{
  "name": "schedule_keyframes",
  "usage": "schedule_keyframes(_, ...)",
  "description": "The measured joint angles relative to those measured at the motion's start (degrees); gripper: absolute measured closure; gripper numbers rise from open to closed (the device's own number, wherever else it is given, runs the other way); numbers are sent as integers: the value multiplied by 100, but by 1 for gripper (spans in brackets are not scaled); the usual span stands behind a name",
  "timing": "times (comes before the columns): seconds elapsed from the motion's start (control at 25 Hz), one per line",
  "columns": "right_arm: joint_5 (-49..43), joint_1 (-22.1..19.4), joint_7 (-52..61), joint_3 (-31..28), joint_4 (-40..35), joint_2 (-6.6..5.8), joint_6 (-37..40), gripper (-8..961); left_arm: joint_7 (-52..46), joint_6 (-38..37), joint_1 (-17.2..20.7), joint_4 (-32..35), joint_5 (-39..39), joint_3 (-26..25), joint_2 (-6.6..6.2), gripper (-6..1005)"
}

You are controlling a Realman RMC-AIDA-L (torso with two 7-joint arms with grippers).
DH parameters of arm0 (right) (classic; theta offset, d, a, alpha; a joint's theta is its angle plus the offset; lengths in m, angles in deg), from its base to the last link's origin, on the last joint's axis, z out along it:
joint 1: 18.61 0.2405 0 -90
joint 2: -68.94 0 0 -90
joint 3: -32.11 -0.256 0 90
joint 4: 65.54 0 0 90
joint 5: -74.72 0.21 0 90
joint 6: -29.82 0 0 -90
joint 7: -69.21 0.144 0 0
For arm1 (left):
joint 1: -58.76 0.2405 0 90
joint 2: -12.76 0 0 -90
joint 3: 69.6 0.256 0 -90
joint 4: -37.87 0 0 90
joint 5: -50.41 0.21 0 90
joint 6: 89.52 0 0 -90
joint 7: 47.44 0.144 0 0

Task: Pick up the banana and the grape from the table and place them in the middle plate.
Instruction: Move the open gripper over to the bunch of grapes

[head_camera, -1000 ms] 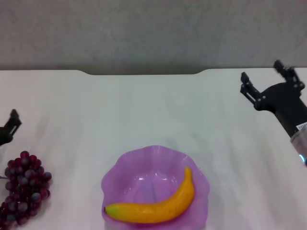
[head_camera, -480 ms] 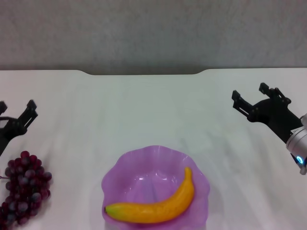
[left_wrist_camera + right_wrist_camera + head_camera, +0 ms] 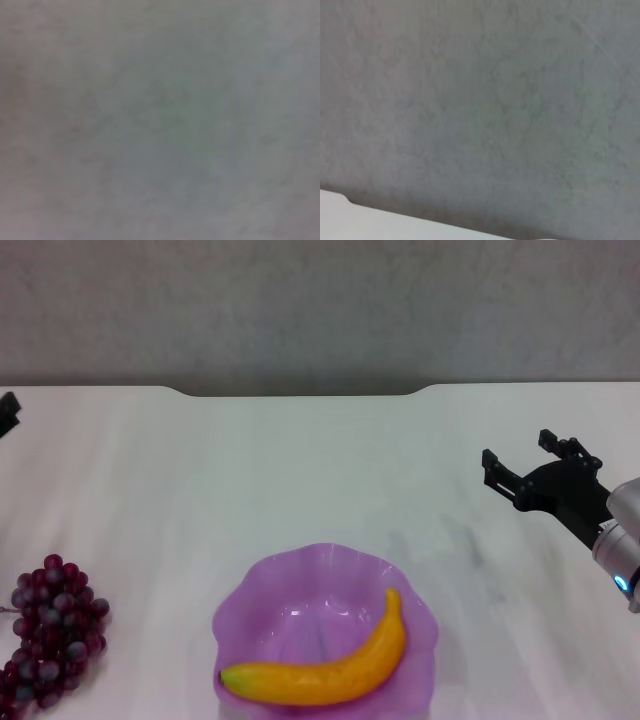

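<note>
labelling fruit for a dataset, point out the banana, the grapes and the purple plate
banana (image 3: 330,672), head view, middle of its yellow body, lying in the plate
grape bunch (image 3: 52,635), head view, centre of the cluster, on the table
purple plate (image 3: 300,570), head view, far scalloped rim

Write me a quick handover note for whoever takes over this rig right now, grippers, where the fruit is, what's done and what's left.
Right gripper: open, empty, above the table on the right side.
Left gripper: only a sliver shows at the left edge; state unclear.
Banana: already lying in the middle plate.
Grape: on the table, left of the plate, not held.
Done: banana. Left: pick up the grape and put it in the plate.
</note>
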Motion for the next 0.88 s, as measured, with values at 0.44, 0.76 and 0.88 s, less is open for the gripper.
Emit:
schedule_keyframes(0.44, -1, 39, -47, 81, -2, -4, -181, 73, 668, 6761, 1263, 5092, 640, 339, 46, 139)
schedule_keyframes(0.76, 0, 96, -57, 206, -2, 2, -209, 74, 6875, 10503, 621, 6013, -4490, -2436, 1068, 139)
schedule_keyframes(0.88, -1, 163, -58, 279, 70, -1, -274, 74, 7330, 11256, 382, 6031, -4597, -2652, 1052, 139)
